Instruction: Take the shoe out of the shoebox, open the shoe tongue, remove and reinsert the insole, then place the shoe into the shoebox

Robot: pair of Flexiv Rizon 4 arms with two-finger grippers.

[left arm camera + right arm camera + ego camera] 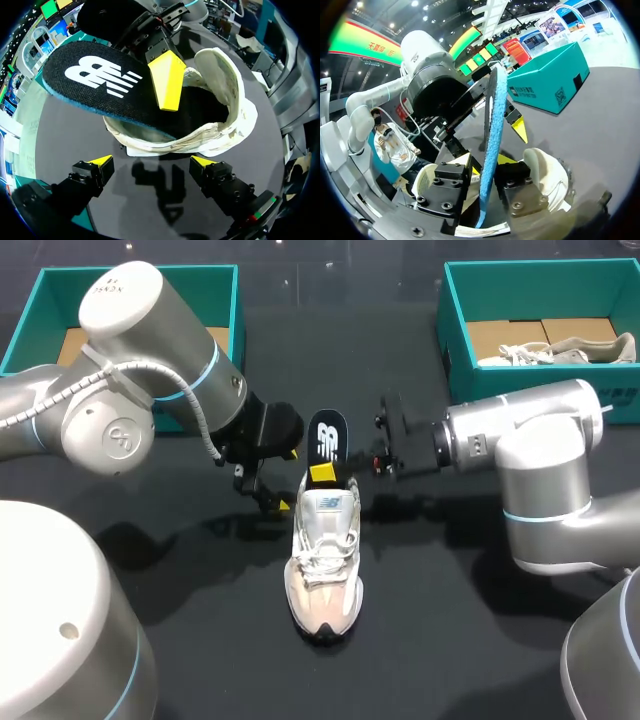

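Pinched between right gripper (486,167) fingers: blue-edged insole (495,110), upright on edge over white shoe (547,175); teal shoebox (547,75) far beyond.

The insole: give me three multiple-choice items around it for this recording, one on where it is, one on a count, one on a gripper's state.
1. Where is the insole?
A. Flat on the table
B. Sticking up out of the shoe at its heel opening
C. Inside a box

2. How many teal shoeboxes stand on the table?
A. One
B. Two
C. Three

3. What state is the left gripper in?
A. Open, holding nothing
B. Shut on the insole
C. Shut on a lace

Answers:
1 B: one end sits in the shoe and the rest rises, pinched by the right gripper.
2 B: one box stands at each far corner.
3 A: its yellow tips stand apart just short of the heel.
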